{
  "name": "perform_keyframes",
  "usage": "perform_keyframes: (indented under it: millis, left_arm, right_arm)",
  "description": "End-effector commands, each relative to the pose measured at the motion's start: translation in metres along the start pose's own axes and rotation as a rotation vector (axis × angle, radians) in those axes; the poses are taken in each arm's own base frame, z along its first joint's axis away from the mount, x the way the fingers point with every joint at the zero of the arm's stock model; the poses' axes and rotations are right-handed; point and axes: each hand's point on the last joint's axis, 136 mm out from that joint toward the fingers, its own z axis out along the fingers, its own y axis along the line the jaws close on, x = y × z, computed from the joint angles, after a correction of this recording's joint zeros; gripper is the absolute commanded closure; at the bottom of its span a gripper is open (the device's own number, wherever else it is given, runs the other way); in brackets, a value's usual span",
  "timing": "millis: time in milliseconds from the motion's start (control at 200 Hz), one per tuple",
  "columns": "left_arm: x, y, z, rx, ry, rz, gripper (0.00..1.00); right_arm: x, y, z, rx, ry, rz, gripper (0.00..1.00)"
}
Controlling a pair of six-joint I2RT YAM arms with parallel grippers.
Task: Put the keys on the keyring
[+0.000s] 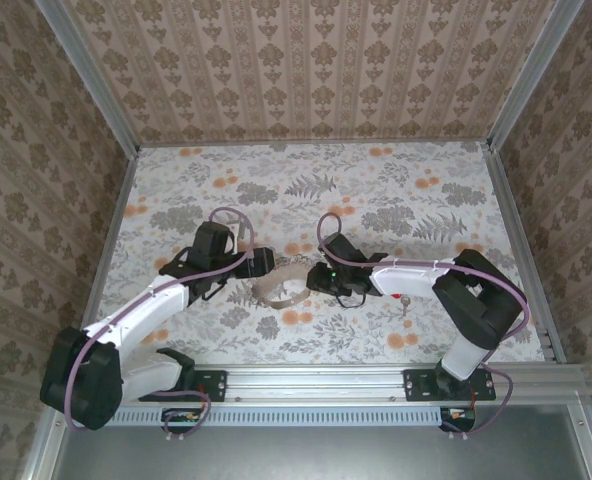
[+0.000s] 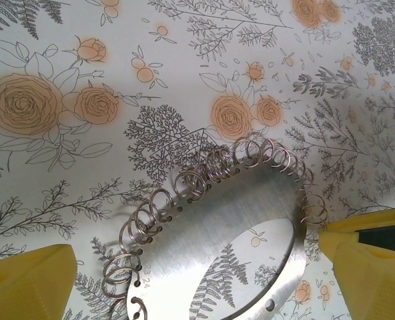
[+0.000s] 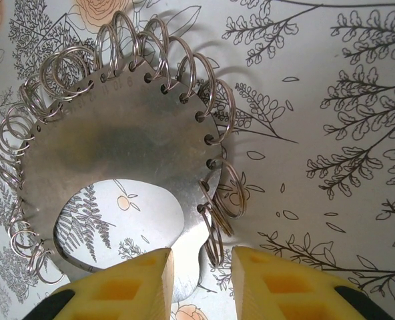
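Note:
The keyring is a flat silvery plate with an oval hole, its rim threaded with several wire split rings; it lies on the floral table between both grippers. My left gripper stands open, its yellow fingers wide on either side of the plate. The right finger sits close to the ringed edge. My right gripper is partly open, and one split ring and a tab of the plate reach into its gap. A tiny key lies beside the right forearm.
Patterned walls enclose the floral table on three sides, with aluminium posts in the corners. A metal rail runs along the near edge by the arm bases. The right arm's elbow stands near the right wall.

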Motion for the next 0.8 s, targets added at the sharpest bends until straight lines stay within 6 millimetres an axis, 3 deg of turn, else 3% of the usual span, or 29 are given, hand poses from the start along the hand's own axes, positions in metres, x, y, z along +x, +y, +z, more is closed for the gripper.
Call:
perform_keyframes:
  millis: [0,795]
  left_arm:
    - [-0.003,-0.001,-0.004,0.016,-0.019,-0.012,0.00]
    - [-0.001,0.002,-0.005,0.016,-0.019,-0.019,0.00]
  right_arm:
    - [0.004,-0.002,0.006,0.003,0.007,0.021,0.70]
    - [0.009,-0.006,0.020,0.011,0.020,0.035,0.82]
